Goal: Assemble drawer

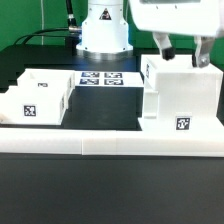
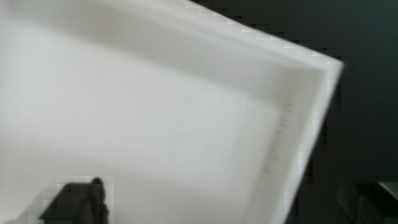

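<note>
The drawer's tall white housing (image 1: 180, 98) stands at the exterior view's right, with a square tag on its front. My gripper (image 1: 184, 55) hangs right above its top, open. One finger (image 1: 164, 46) and the other finger (image 1: 204, 52) stand wide apart. In the wrist view the housing (image 2: 143, 110) fills most of the frame. My gripper (image 2: 228, 205) straddles its raised edge (image 2: 294, 130), one fingertip (image 2: 75, 200) over the white surface and the other beyond the edge over the dark table. Two open-top trays (image 1: 40, 95) with tags lie at the left. The second tray shows behind the first.
The marker board (image 1: 100, 78) lies flat in front of the robot base (image 1: 105, 30). A long low white border bar (image 1: 110, 146) runs along the front. Black table shows between trays and housing.
</note>
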Controlling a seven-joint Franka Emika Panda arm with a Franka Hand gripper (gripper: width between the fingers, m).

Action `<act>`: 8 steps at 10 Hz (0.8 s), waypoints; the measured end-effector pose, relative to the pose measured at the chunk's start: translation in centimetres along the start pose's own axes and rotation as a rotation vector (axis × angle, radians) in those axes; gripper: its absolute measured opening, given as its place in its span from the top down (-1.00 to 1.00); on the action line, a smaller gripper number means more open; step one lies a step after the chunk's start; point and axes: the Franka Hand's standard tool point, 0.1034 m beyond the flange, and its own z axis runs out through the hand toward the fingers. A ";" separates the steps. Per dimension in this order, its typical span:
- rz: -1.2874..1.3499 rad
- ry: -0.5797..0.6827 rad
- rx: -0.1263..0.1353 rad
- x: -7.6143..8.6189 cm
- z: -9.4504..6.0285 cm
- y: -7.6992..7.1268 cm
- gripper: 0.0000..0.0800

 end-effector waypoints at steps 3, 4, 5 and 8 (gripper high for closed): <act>-0.034 -0.003 -0.003 0.0 0.0 0.1 -0.62; -0.166 0.004 -0.032 -0.1 0.2 0.6 -0.62; -0.305 0.010 -0.085 -0.8 0.4 1.3 -0.62; -0.666 0.012 -0.134 0.5 -0.9 2.5 -0.62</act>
